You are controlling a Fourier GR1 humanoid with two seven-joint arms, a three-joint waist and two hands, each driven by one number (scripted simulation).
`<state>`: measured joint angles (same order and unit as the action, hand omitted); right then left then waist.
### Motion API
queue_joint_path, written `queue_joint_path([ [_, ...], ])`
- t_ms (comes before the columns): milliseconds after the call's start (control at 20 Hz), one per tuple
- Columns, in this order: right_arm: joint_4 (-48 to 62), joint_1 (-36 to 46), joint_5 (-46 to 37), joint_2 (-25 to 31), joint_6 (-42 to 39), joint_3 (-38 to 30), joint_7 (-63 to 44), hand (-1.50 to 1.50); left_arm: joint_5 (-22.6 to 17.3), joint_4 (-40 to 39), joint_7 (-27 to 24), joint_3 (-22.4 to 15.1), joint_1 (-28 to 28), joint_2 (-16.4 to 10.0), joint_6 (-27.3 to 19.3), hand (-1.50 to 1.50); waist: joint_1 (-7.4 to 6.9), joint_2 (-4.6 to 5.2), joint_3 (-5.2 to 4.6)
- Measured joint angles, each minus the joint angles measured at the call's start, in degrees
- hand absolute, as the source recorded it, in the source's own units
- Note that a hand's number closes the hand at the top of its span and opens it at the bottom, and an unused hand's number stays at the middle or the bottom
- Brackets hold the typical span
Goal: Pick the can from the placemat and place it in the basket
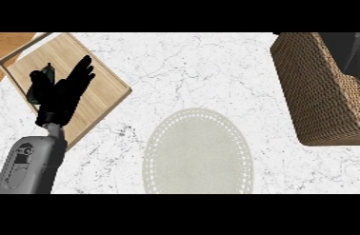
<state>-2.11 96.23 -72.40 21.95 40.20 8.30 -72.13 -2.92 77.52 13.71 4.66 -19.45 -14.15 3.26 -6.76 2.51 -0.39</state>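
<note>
Far left: the left robot hand [63, 93] rests open, fingers straight and pointing up and to the right, on its grey forearm [32, 165]. It sits over a wooden board [105, 86] that lies on the table [197, 67]. A dark greenish shape [44, 71] shows at the hand's upper left edge, mostly hidden. We cannot tell what it is.

Centre: the placemat [197, 155], a pale oval with a dotted border, has no can on it.

Right: the basket [316, 96], woven, stands at the table's right side, well apart from the placemat. Only a dark corner of its inside shows, and we see no can there.

The can shows nowhere we can be sure of. The right robot hand is out of view.

Judgement: pickup looks done, since the mat carries nothing, so the step in hand is the carry or the release, or the placing is already done.

To do it well:
- bring the can above the basket's opening, not its near wall
- lower it past the rim before letting go
- keep it upright
- leave the left robot hand parked on the board

Check the basket's inside before we log the task as complete.
</note>
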Motion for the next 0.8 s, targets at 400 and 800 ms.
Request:
queue_joint_path([
  [400,2.1,-2.3,-0.3,2.3,0.8,0.1,-0.4,1.50,-0.3,-0.6,-0.4,1.2,0.9,-0.6,-0.1,0.00,1.72,-0.58,0.17],
  [800,2.1,-6.5,0.0,2.3,3.3,0.1,-0.2,1.50,-0.4,-0.2,-0.9,2.1,3.0,-1.1,-0.3,0.00,3.14,-1.27,0.25],
])
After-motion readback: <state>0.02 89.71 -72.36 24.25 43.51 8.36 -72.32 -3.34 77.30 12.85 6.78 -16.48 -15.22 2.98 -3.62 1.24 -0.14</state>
